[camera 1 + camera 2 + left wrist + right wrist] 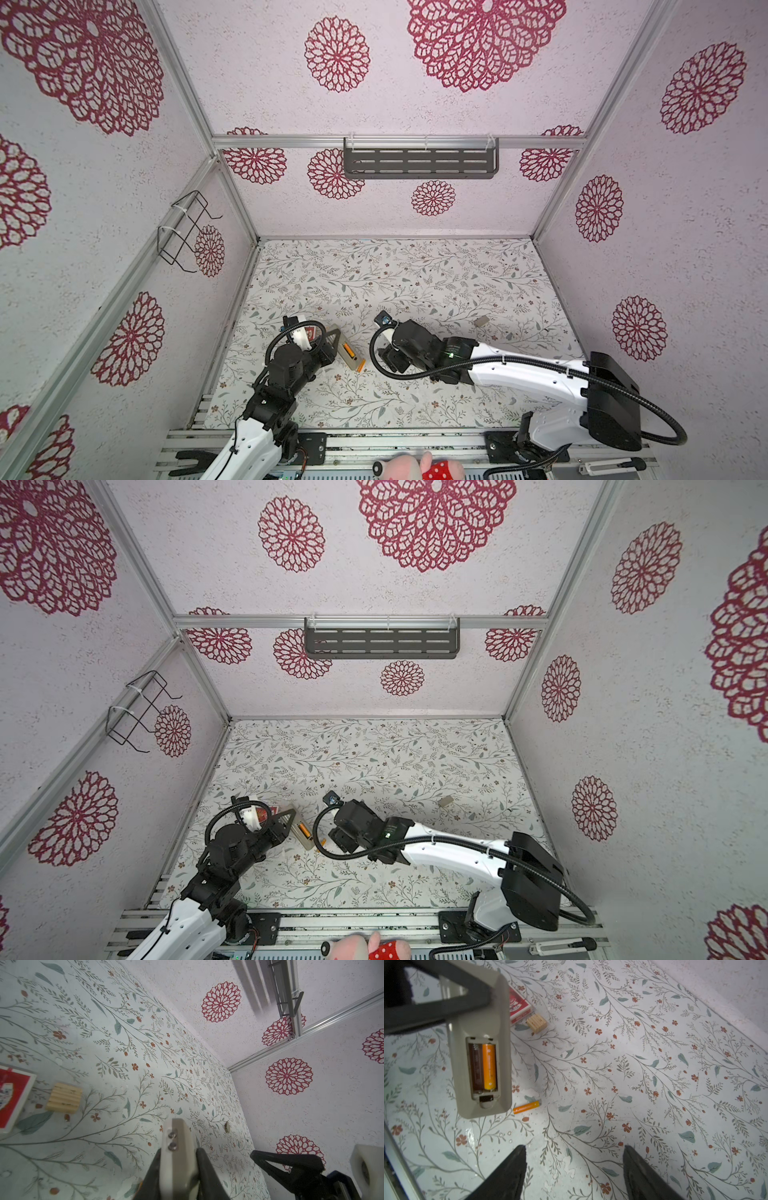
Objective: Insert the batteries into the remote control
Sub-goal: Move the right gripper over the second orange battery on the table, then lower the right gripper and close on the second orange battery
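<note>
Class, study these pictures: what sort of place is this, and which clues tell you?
Probably a robot test booth, not a home: wallpapered panels held in an aluminium frame, a left arm and right arm mounted on rails at the edge of a floral-covered table.

red box (14, 1088) cropped, remote (503, 1043) face hidden
</note>
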